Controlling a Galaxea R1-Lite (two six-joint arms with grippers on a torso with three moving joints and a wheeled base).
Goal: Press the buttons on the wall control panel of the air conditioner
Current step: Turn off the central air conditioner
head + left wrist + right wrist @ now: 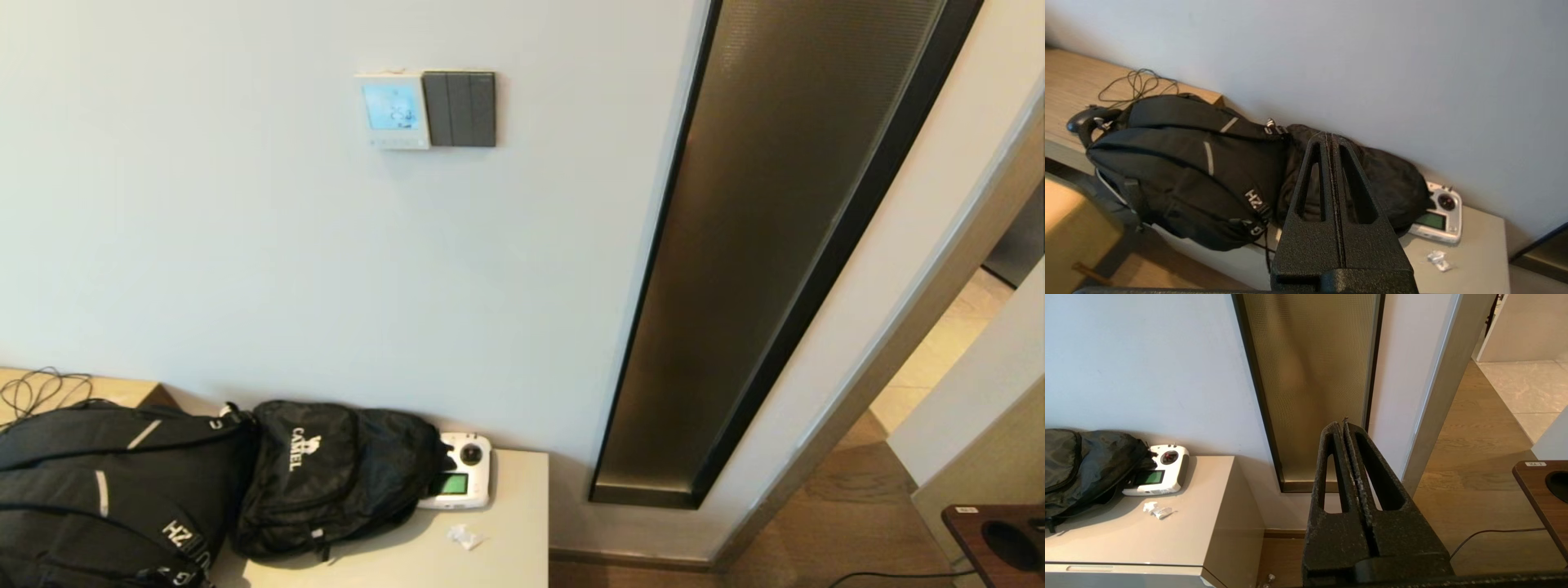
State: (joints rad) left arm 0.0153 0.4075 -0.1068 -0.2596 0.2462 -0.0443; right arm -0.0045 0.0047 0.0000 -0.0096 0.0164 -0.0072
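Wall control panel (393, 110) sat high on wall, screen lit pale blue, touching dark switch plate (461, 109) on its right. Buttons (397, 142) ran along bottom strip, tiny. Both arms low, out of head view. Left gripper (1329, 136) pinched closed, empty, above black backpacks (1188, 171). Right gripper (1343, 425) same, closed, facing glass strip (1310, 375). My take: closed fingertips make decent poker, so raise one arm, come in square, tap lightly, stay clear of rockers.

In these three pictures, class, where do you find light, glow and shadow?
Head view: the control panel screen glows pale blue; the backpacks throw soft shadow on the cabinet. Left wrist view: the shut left gripper stands dark against the black backpacks. Right wrist view: daylight brightens the floor beyond the shut right gripper.
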